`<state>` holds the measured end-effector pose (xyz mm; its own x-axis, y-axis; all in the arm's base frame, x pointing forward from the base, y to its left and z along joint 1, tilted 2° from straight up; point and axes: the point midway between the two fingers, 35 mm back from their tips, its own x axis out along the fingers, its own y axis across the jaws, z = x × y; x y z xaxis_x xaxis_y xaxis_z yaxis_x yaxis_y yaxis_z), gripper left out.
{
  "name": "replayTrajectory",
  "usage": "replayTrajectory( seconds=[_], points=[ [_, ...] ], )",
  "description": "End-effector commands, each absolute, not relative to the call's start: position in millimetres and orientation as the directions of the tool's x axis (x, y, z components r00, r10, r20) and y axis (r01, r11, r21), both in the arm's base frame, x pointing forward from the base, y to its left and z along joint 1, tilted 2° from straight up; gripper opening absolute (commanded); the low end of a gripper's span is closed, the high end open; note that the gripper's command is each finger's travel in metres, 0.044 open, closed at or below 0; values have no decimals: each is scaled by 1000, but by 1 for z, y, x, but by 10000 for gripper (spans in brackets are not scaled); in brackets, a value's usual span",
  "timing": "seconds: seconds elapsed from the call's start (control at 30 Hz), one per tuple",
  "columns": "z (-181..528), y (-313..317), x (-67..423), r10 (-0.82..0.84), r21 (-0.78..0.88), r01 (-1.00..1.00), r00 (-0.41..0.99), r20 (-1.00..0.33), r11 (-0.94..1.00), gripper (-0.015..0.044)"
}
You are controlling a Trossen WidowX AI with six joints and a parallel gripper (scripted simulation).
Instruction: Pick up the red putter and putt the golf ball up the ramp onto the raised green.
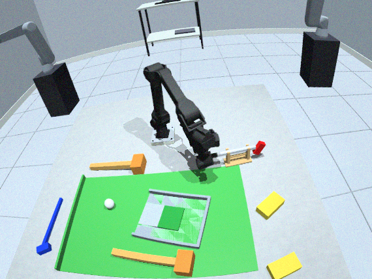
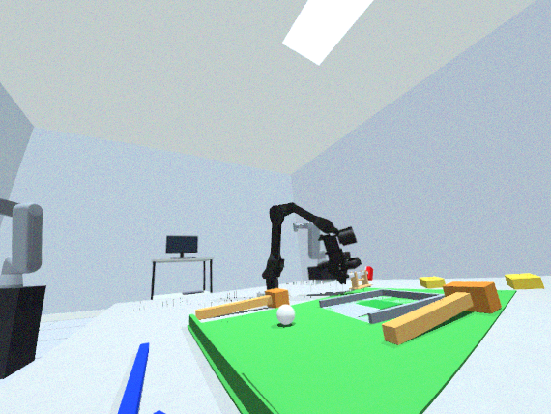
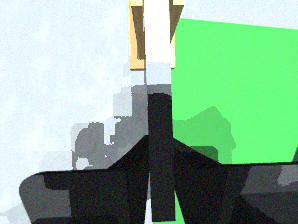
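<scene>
- gripper [image 1: 209, 160] is clamping narrow on the dark handle end of the red putter [image 1: 241, 150], just off the mat's far edge
- putter is lying across a little wooden stand [image 1: 238, 158], red head pointing at the right edge
- golf ball [image 1: 109, 203] is sitting on the green mat [image 1: 228, 228], left of the raised green [image 1: 171, 218]

The gray desk [image 1: 287, 137] holds a green mat [image 1: 228, 228], two yellow blocks [image 1: 270, 204], a blue stick [image 1: 50, 226] and an orange hammer [image 1: 121, 164].
</scene>
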<state>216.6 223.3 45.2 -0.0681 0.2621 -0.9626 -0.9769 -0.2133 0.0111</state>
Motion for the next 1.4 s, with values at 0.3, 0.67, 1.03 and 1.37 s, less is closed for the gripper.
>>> replayTrajectory(
  seconds=[0.3, 0.67, 1.03, 1.37],
  points=[
    [106, 226, 222, 268, 6, -977, -65, -961, -214, 0],
    [135, 220, 223, 261, 7, -981, -59, -964, -195, 0],
    [137, 168, 261, 226, 9, -998, 4, -974, 58, 0],
    [140, 116, 286, 193, 14, -959, 43, -980, 285, 0]
  ],
)
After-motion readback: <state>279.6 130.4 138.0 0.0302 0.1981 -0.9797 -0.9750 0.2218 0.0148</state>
